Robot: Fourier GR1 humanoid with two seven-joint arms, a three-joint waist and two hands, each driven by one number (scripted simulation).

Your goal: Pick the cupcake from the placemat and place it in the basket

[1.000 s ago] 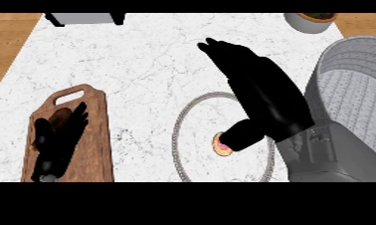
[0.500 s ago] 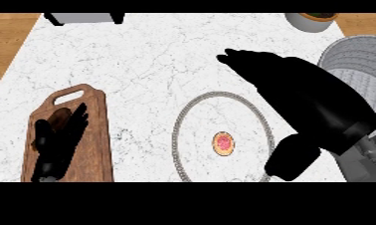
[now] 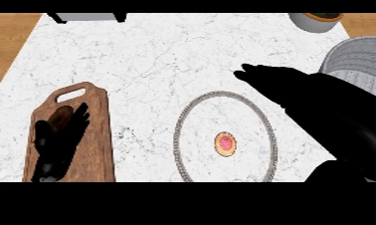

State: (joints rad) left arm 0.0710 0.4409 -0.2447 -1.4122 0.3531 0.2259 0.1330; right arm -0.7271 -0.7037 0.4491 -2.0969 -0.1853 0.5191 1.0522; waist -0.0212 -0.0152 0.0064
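The cupcake (image 3: 226, 143), small with pink icing seen from above, sits on the round white placemat (image 3: 192, 119) with a grey beaded rim, at about the mat's centre. My right hand (image 3: 308, 94) hovers over the mat's upper right edge with its fingers straight, pointing up-left. It is open, holds nothing, and is apart from the cupcake. The grey basket (image 3: 354, 62) stands at the right edge, partly cut off and partly hidden by my right forearm. My left hand (image 3: 58, 139) rests open at the lower left, fingers up.
A wooden cutting board (image 3: 92, 139) with a handle hole lies under the left hand. A grey appliance (image 3: 88, 17) shows at the top left and a pot (image 3: 317, 20) at the top right. White marble counter stretches between them.
The right hand has drawn away to the right from over the cupcake, which now shows fully on the placemat. The left hand has not moved.
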